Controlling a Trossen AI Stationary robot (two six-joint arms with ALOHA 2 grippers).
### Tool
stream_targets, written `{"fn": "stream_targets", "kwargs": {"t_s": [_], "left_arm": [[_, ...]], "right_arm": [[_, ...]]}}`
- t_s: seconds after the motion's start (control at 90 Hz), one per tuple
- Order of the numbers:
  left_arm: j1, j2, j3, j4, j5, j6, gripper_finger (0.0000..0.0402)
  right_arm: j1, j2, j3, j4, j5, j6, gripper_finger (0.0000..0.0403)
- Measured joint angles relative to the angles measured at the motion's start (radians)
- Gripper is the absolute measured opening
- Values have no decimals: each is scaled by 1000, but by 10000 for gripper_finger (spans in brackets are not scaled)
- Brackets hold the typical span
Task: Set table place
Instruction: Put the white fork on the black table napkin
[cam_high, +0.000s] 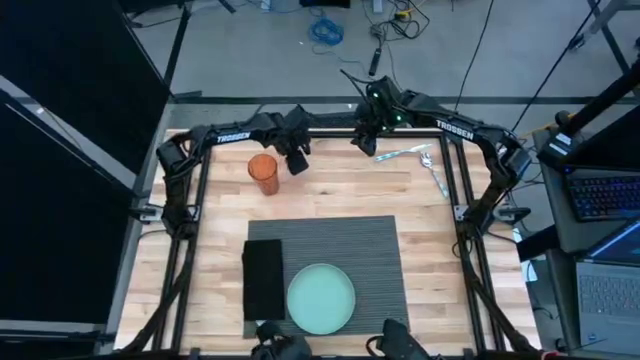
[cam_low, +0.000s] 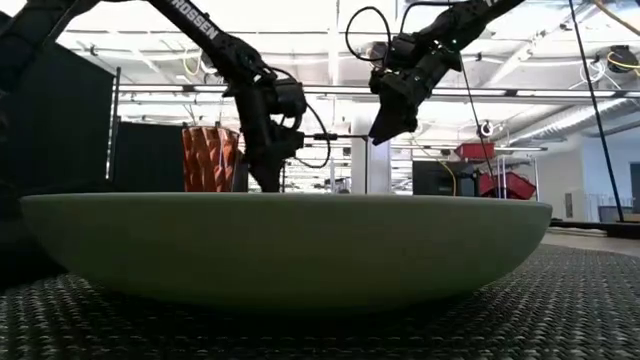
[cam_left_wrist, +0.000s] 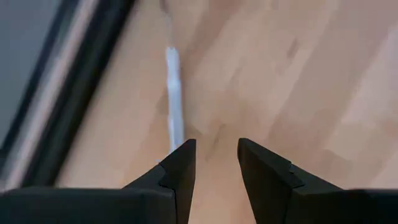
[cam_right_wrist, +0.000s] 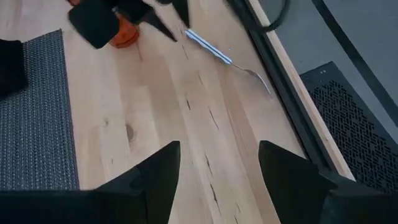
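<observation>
Cutlery (cam_high: 428, 165) unplaced beyond the placemat (cam_high: 375, 250); left gripper (cam_left_wrist: 214, 163) open, lowered just beside a fork (cam_right_wrist: 227, 59), apparently to collect it; right gripper (cam_right_wrist: 217, 177) open, raised nearby.

The placemat (cam_high: 345, 262) lies on the table (cam_high: 225, 215) at the near middle. On it, the plate (cam_high: 321, 298) sits at the near edge, with the folded napkin (cam_high: 263, 279) just left of it. Behind the placemat, a cup (cam_high: 263, 173) stands at far left of centre. 2 pieces of cutlery (cam_high: 425, 162) lie at the far right, close together. A fork (cam_right_wrist: 227, 59) lies near the far edge, just beside the other piece.
</observation>
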Motion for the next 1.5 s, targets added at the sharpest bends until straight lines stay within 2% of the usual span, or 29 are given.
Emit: {"fn": "stream_targets", "kwargs": {"t_s": [0.233, 0.389, 0.467, 1.5], "left_arm": [[59, 7, 32, -3, 8, 20, 108], [82, 29, 63, -8, 122, 16, 109], [86, 53, 71, -35, 144, -7, 109], [124, 163, 70, -132, 143, -8, 109]], "right_arm": [[0, 0, 0, 6, 0, -2, 203], [0, 0, 0, 7, -1, -6, 203], [0, 0, 0, 6, -1, -6, 203], [14, 0, 0, -19, -1, -30, 203]]}}
